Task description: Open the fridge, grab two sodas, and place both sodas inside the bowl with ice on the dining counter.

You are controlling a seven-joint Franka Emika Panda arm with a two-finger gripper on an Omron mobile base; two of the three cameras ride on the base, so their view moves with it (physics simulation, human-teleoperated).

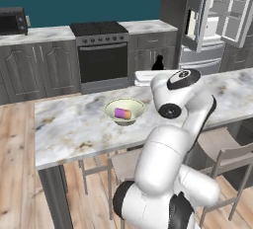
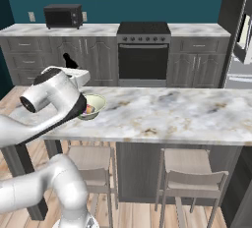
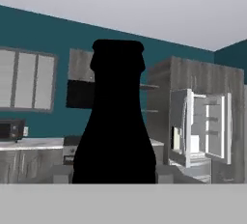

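Note:
A dark, near-black soda (image 3: 116, 121) stands upright between my fingers, close to the hand camera. My gripper (image 1: 153, 72) is shut on it and hovers over the dining counter (image 1: 69, 124), right of and behind the bowl (image 1: 111, 108). In the pale bowl lies the purple soda (image 1: 123, 114) with its orange band. In the right base view the gripper (image 2: 75, 71) and the dark soda (image 2: 70, 62) sit just left of the bowl (image 2: 98, 103), which my arm partly covers. The fridge (image 1: 212, 20) stands at the far right with its doors open and its white inside (image 3: 200, 136) showing.
Stools (image 2: 184, 173) stand under the counter's near side. Behind the counter, an oven (image 1: 101, 57) sits among dark grey cabinets (image 1: 34, 70) with a microwave (image 2: 63, 15) on top. My own arm (image 1: 168, 144) rises in front of the counter's middle.

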